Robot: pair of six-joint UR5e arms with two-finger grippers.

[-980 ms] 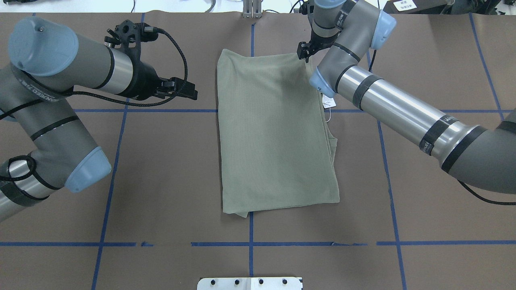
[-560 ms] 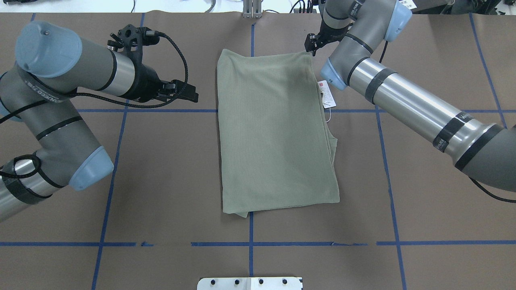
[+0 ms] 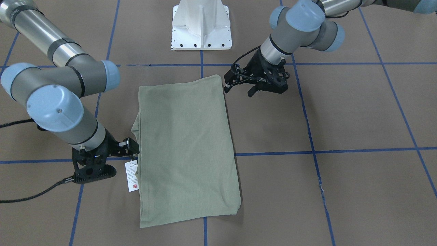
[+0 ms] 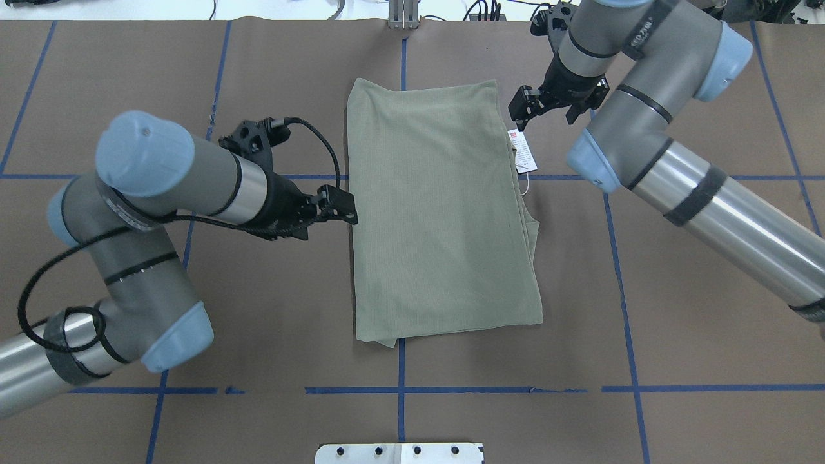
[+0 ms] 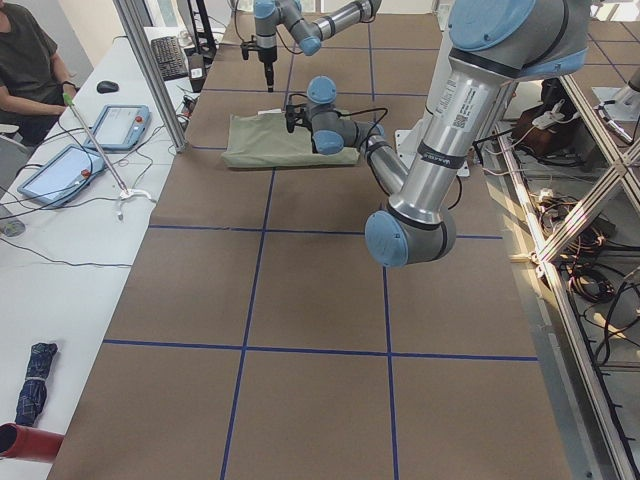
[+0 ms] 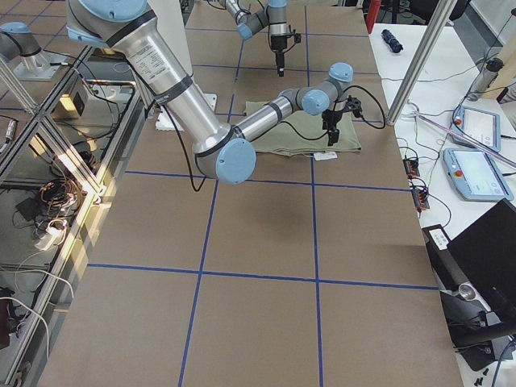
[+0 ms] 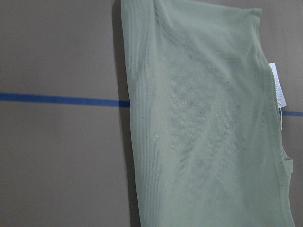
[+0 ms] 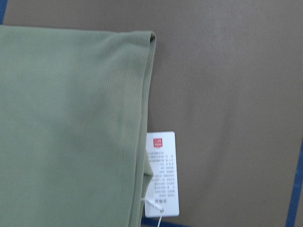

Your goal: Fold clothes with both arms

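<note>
The left pincer [image 4: 345, 207] is apart and holds nothing. It sits just beside the shirt's [image 4: 438, 206] left edge. The right pincer [image 4: 521, 115] looks apart and empty too, near the white tag [image 4: 523, 150]. The shirt lies flat in the middle of the surface [image 4: 258, 309], folded into a long strip. I think folding it in half comes next: each pincer must grab a near corner and bring it to the far end. One shirt, one tag, two pincers.
</note>
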